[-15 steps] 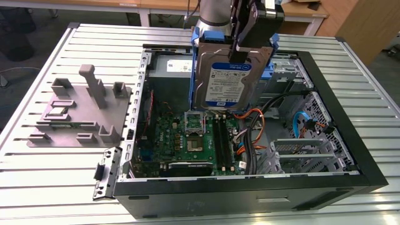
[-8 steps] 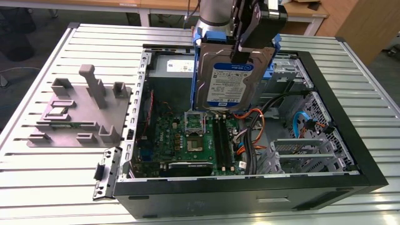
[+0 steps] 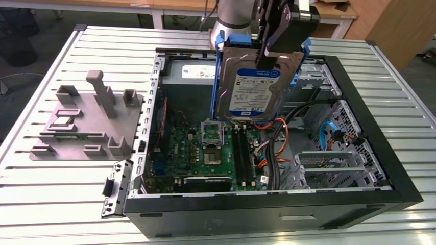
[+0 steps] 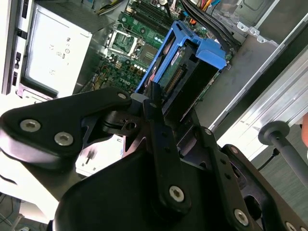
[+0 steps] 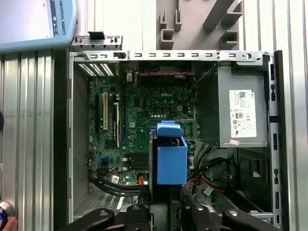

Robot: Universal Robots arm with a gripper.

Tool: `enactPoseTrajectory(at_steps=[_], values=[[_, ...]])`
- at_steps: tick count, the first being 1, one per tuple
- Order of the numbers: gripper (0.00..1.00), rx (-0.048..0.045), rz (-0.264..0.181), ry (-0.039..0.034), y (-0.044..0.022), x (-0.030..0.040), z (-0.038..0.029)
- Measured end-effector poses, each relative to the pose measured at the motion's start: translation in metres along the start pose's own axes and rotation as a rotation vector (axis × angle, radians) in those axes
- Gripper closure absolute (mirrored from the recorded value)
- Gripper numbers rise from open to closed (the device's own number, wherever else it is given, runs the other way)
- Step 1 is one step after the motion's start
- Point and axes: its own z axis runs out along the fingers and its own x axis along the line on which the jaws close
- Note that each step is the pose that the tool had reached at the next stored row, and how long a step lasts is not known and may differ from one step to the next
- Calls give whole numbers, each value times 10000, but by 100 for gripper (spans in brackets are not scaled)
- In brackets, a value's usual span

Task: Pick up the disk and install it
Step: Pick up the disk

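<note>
Lying to the exterior view's left of the open computer case (image 3: 272, 214), a grey moulded fixture (image 3: 81, 122) rests flat on the slatted metal tabletop (image 3: 41, 204), just beside the case's wall. Inside the case, a green motherboard (image 3: 211, 150) fills the floor on that same side, with a grey power supply (image 3: 187, 74) in the case's far corner. Over the middle of the case hangs the disk (image 3: 256, 87). It stands on end, its blue-and-white label toward the camera and its blue carrier frame running down both long sides. The end effector (image 3: 267, 55) is clenched on the disk's upper end. In the second wrist view its black fingers (image 4: 156, 110) flank the disk, and the motherboard lies below it inside the case. Toward the exterior view's right of the case, orange and black cables (image 3: 279, 138) run near a perforated metal drive cage (image 3: 327, 163), which sits against the case's wall on that side.
</note>
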Motion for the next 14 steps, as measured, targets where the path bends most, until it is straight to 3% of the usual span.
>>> enactPoseTrajectory(at_steps=[2,5,14], values=[[65,0,-1,3,-1,0,0],[65,3,3,108,-2,-1,0],[65,4,4,120,0,-1,-10]])
